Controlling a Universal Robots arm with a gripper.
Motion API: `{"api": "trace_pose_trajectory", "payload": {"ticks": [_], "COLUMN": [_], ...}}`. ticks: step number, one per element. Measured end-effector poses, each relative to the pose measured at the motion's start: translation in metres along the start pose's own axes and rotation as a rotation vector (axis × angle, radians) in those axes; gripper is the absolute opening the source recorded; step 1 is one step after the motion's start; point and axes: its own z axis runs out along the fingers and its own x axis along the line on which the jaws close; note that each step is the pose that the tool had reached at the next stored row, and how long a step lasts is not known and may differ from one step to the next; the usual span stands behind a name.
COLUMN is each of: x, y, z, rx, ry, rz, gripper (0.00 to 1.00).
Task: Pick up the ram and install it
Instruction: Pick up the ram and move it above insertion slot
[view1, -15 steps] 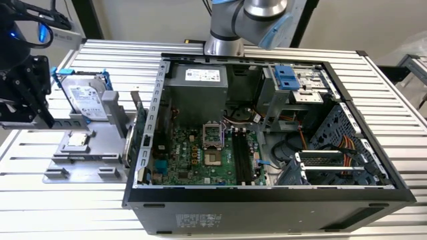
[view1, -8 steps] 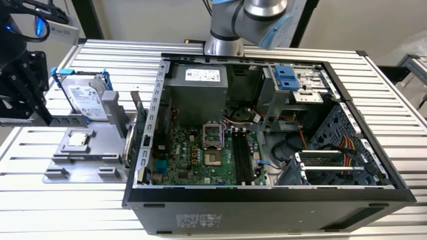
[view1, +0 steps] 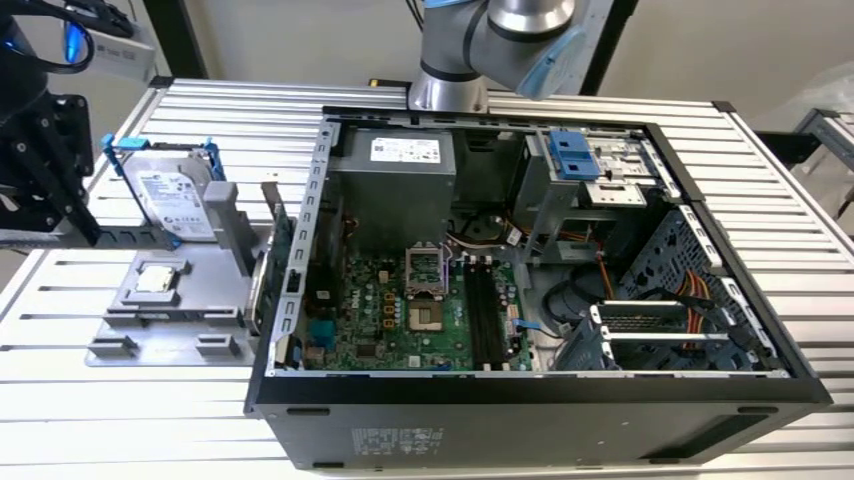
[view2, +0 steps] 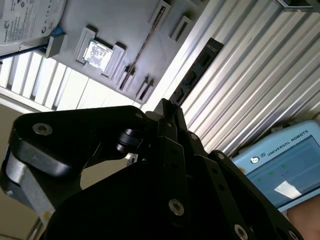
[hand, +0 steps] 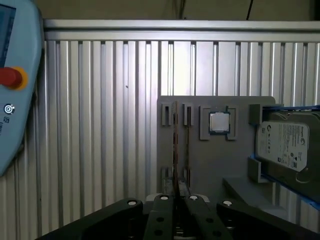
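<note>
The claw (hand: 176, 196) is black. Its two tips are closed on the ram, low in the middle of the first wrist view. In the second wrist view they meet in one point near the middle of the frame.

The ram (hand: 175, 150) is just above the tips in the first wrist view. It looks like a thin dark line, seen from its edge. It is on its edge above the left side of the gray holder (hand: 210, 165). The claw holds it.

Right of the ram, a small silver chip (hand: 219, 122) sits in a square nest. At the right edge is the hard drive (hand: 286, 145) in a blue bracket. The holder lies on a ribbed silver worktop (hand: 100, 125). At the left edge is a pale blue box (hand: 15, 125) with a red button (hand: 10, 77).

In the exterior view an open computer (view1: 534, 420) takes up the middle and right. Its green board (view1: 387, 320) lies flat inside, with long black slots (view1: 483, 315) near the middle. The holder is at the lower left, just beside the computer.
</note>
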Motion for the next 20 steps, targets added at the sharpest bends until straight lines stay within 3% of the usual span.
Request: {"api": "trace_pose_trajectory", "payload": {"ticks": [12, 20], "x": [-0.0002, -0.0002], "y": [-0.0002, -0.0067], "z": [-0.0032, -0.0033], "rx": [-0.0003, -0.0001], "ry": [0.0002, 0.0001], "rz": [0.000, 0.000], "gripper": [0.00, 0.00]}}
